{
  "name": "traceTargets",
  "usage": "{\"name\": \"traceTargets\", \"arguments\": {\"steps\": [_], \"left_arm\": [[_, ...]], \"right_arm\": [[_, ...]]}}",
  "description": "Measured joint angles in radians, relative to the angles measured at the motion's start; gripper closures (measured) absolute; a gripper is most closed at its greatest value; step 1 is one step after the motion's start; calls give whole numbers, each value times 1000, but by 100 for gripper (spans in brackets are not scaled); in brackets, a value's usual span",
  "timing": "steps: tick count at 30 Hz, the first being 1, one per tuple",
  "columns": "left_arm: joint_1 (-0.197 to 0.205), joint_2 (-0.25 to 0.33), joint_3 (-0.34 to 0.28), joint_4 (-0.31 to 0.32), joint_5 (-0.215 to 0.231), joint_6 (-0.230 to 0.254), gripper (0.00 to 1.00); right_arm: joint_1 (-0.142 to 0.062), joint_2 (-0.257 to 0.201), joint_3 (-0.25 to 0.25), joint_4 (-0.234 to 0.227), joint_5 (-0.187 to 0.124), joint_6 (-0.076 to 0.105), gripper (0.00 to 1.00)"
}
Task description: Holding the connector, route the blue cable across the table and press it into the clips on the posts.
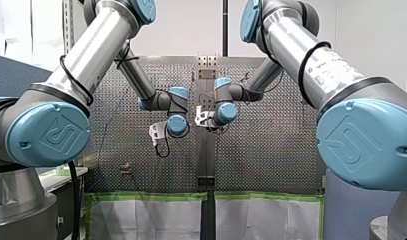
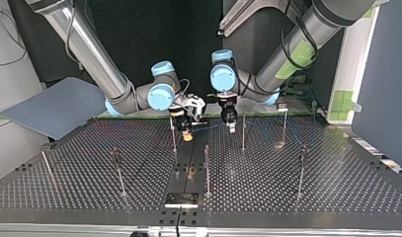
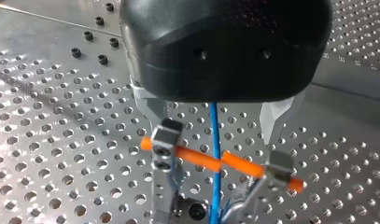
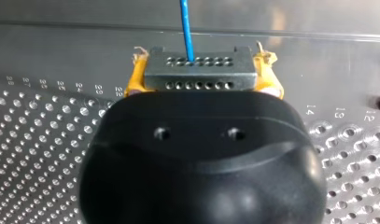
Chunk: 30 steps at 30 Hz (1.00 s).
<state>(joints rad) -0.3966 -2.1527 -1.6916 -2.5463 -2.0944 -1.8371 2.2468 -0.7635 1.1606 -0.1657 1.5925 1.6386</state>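
In the right wrist view my right gripper is shut on a grey connector, its yellow pads pressing on both ends. The blue cable leaves the connector and runs ahead over the table. In the left wrist view the same blue cable passes between the metal fingers of my left gripper, which stand well apart and do not touch it. Just beyond them is a clip with an orange bar between two metal blocks. In the top view my right gripper and my left gripper hang side by side at the far middle.
Several thin posts stand on the perforated table, among them one beside my right gripper, one beside my left and one in the near middle. A light grey plate lies at the near edge.
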Motion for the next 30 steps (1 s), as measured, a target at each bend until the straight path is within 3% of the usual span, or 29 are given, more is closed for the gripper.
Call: {"name": "traceTargets", "arguments": {"steps": [2,3,5,6,7,8,22,30], "left_arm": [[0,0,0,5,-3,1,53],[0,0,0,7,-4,2,53],[0,0,0,12,-5,3,83],[0,0,0,13,-6,3,83],[0,0,0,14,-6,3,95],[0,0,0,15,-6,3,100],[-2,25,0,-12,-6,-33,100],[-11,84,-1,-58,-15,-34,100]], "right_arm": [[0,0,0,0,0,0,100],[0,0,0,0,0,0,100],[0,0,0,0,0,0,100],[-1,0,0,0,0,0,100],[-2,0,0,0,-1,1,100],[-3,0,0,0,-1,3,100],[-6,-7,-1,17,-4,5,100],[-7,-67,-1,23,-3,6,100]]}}
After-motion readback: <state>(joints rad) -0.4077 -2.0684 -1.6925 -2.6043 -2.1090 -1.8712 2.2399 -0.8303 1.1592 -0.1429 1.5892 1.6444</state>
